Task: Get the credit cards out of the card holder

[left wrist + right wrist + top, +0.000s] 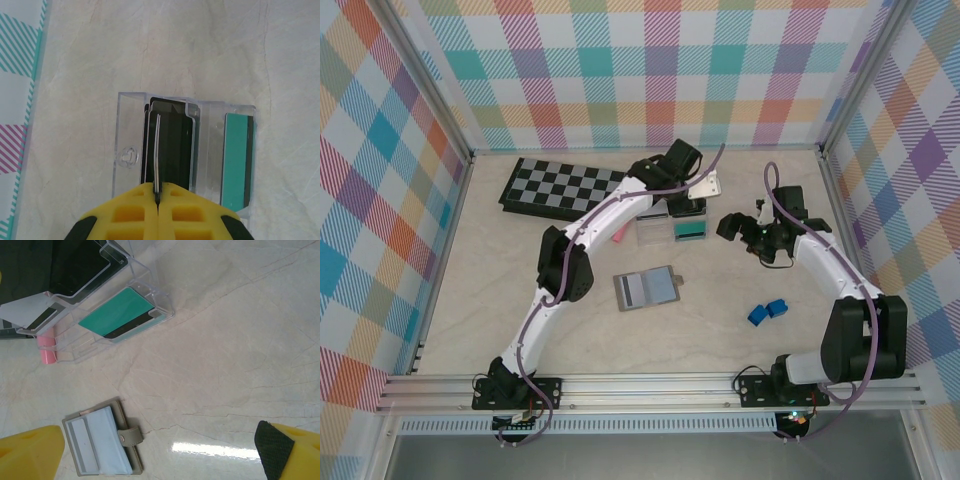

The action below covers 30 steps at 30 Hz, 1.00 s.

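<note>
Left hand (157, 194) pinches black card (172, 150) in clear box (120, 150).

A black-and-grey chessboard (563, 187) is lying flat at the far side of the pale marbled table (500, 300). A clear plastic box (129, 156) is sitting near it, with a small pink piece (47, 349) just beside it. Two blue blocks (767, 311) are lying together, well apart from the box.

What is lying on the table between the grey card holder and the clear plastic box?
Nothing: the right wrist view shows bare table between the card holder and the clear plastic box.
</note>
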Motion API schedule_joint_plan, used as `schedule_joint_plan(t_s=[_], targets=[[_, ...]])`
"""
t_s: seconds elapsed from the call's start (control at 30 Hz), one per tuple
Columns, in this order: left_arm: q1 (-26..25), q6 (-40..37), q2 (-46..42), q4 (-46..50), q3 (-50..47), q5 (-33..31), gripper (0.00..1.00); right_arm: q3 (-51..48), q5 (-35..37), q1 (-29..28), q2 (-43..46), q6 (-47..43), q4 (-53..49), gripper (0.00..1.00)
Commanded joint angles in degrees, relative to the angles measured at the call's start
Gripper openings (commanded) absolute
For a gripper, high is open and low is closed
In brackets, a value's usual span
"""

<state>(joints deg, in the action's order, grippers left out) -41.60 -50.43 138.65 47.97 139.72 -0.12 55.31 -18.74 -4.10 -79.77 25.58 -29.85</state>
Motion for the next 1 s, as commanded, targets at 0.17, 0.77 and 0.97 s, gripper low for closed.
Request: schedule_joint_plan(t_s=[0.17,0.77,0.97], targets=[[-0.34,-1.70,2.47,0.47,2.11,-1.36,0.00,-0.10,-1.47,0.30,-1.26,-0.71,-1.13,1.00],[-0.70,-1.84,4.17,-1.46,2.31,-2.59,0.15,0.06,-1.65,0.31,-1.40,-0.80,-1.55,1.00],[-0.73,-1.52,4.68,-3.20,2.30,-4.85,0.19,0.00,-1.65,0.32,-1.27,-0.84,-1.55,1.00]])
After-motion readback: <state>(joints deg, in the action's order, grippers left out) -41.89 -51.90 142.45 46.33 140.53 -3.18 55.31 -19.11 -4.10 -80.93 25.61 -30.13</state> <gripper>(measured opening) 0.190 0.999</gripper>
